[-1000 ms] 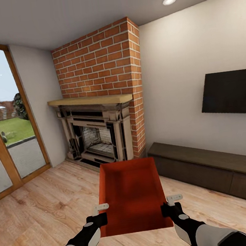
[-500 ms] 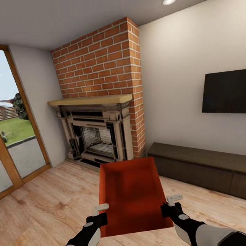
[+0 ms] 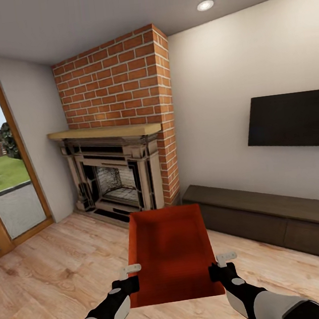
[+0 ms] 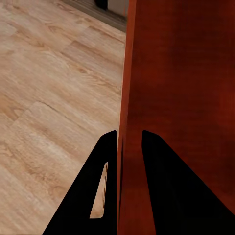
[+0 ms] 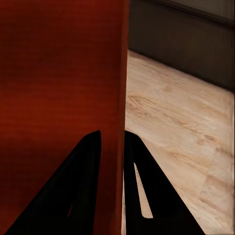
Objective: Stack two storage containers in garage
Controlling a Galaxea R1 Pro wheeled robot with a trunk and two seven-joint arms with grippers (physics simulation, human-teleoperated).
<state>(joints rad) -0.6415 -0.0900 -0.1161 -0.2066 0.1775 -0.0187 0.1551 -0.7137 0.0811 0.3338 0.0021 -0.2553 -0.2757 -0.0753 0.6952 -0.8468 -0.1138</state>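
Observation:
I hold one orange-red storage container (image 3: 170,250) out in front of me, above the light wood-plank floor of the living room. My left gripper (image 3: 131,277) is shut on its left wall near the close corner, and my right gripper (image 3: 218,267) is shut on its right wall. In the left wrist view the black fingers (image 4: 110,161) clamp the thin wall of the container (image 4: 181,98) from both sides. In the right wrist view the fingers (image 5: 93,161) pinch the other wall of the container (image 5: 58,73) the same way. The tub is empty.
A red-brick fireplace (image 3: 119,134) with a pale carved surround stands ahead. A long low dark-brown bench (image 3: 272,220) runs along the right wall under a black TV (image 3: 292,120). A glass door (image 3: 3,188) with a wooden frame is at the left.
The whole view has shifted: fireplace, bench and TV slid left in the picture, so the camera turned right. The container and both grippers keep the same place in the view.

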